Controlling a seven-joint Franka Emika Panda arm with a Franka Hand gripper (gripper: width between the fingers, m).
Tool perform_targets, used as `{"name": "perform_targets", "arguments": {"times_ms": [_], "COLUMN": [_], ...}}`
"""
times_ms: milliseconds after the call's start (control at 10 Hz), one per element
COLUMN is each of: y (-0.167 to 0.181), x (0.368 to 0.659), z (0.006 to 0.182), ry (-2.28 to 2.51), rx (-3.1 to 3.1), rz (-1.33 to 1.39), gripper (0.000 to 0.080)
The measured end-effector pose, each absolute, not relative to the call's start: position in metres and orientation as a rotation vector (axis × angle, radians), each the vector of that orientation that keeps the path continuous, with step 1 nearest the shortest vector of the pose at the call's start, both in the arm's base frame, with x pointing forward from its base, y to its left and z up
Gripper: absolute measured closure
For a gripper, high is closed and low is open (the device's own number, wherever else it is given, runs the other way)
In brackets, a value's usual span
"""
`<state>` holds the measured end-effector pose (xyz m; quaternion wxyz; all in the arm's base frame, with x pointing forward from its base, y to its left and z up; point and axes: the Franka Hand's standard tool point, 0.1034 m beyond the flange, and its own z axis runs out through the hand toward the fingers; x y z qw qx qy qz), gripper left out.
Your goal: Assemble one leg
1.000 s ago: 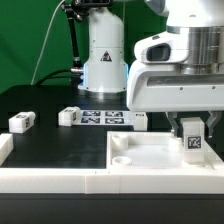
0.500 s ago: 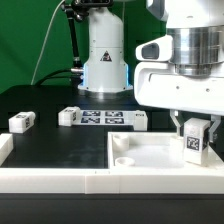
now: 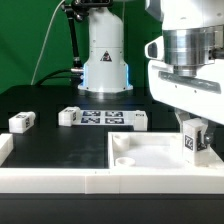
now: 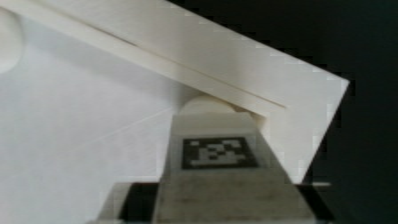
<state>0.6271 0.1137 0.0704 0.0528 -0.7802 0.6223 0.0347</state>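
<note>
1. Grasp: the fingers point(image 3: 208, 133) are clenched on the leg point(image 3: 193, 144), which is held upright.
2. Position: the leg is at the corner of the white panel point(image 3: 150, 150) on the exterior view's right. Contact cannot be confirmed.
3. Step, as judged: seating the leg at that corner.
4. Next move calls for turning the leg further to screw it in, then letting go.

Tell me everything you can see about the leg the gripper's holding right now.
The leg is a small white oblong block, plastic-looking, with a black-and-white square marker tag on the face toward the exterior camera. It stands upright, clamped between the fingers of the gripper, at the exterior view's right, over the large white panel near its front right corner. Whether its lower end touches the panel cannot be told.
</note>
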Motion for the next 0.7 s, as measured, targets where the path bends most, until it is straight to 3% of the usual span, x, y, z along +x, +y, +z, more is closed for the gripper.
{"name": "perform_targets", "arguments": {"times_ms": [500,600,700], "y": [0.1157,0.1175,0.1209], "x": [0.6268,0.6280,0.6285], "z": [0.0702,0.0704,0.0704], "ry": [2.072,2.002,1.988], "rx": [-2.219,-2.271,-2.276], "rz": [0.133,0.116,0.104], "gripper": [0.0507,0.0329,0.0212]}}
